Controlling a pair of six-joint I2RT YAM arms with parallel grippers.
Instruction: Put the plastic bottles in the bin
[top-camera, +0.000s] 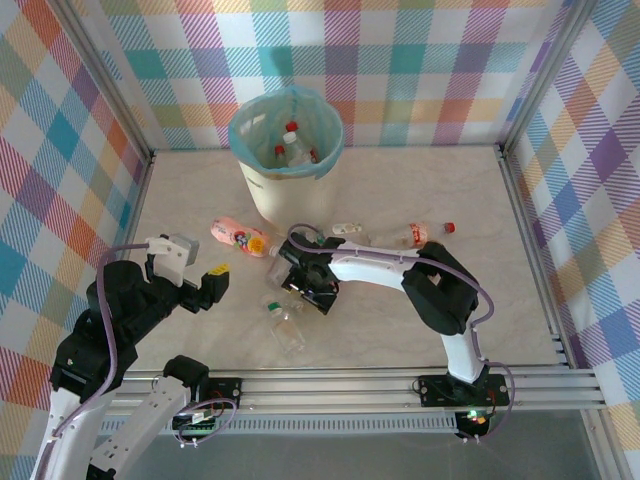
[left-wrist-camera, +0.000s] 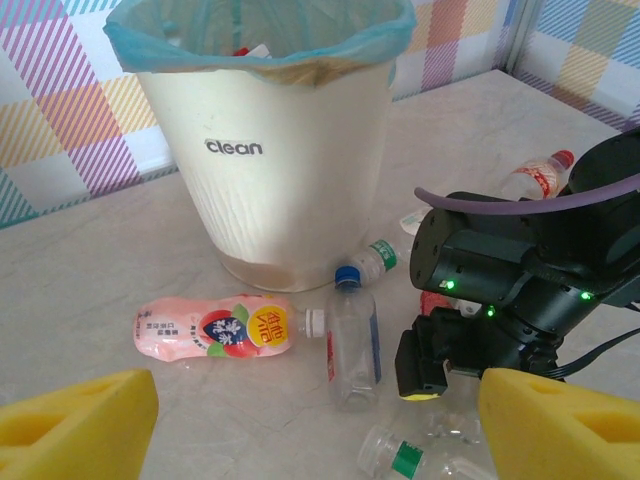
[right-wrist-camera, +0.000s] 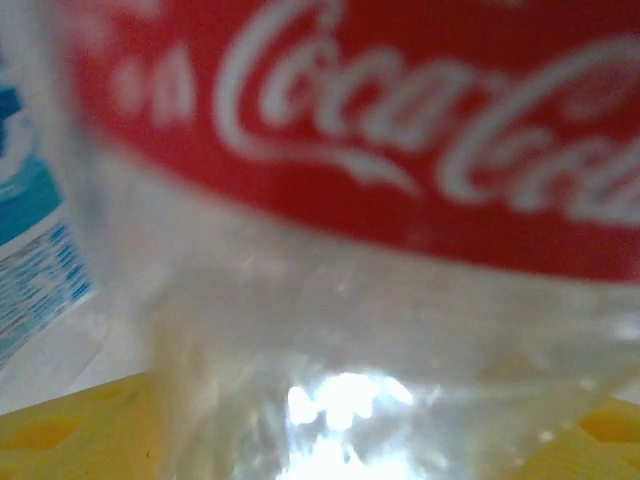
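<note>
The bin (top-camera: 262, 192) stands at the back of the table, teal bag over its rim, with several plastic bottles (top-camera: 293, 143) inside. On the table lie a pink-labelled bottle (top-camera: 238, 236), a clear blue-capped one (left-wrist-camera: 352, 340) and a green-banded one (top-camera: 285, 325). My left gripper (top-camera: 212, 283) hovers open above the table near these; its yellow fingers (left-wrist-camera: 80, 420) have nothing between them. My right gripper (top-camera: 305, 282) is low over a clear red-labelled Coca-Cola bottle (right-wrist-camera: 400, 130), which lies between its yellow pads (right-wrist-camera: 60, 430). I cannot make out whether they press on it.
Two more bottles lie right of the bin, one green-capped (top-camera: 346, 230) and one red-capped (top-camera: 428, 233). Checked walls and metal rails (top-camera: 520, 210) close in the table. The right arm's black body (left-wrist-camera: 500, 280) sits well below my left gripper, off to its right.
</note>
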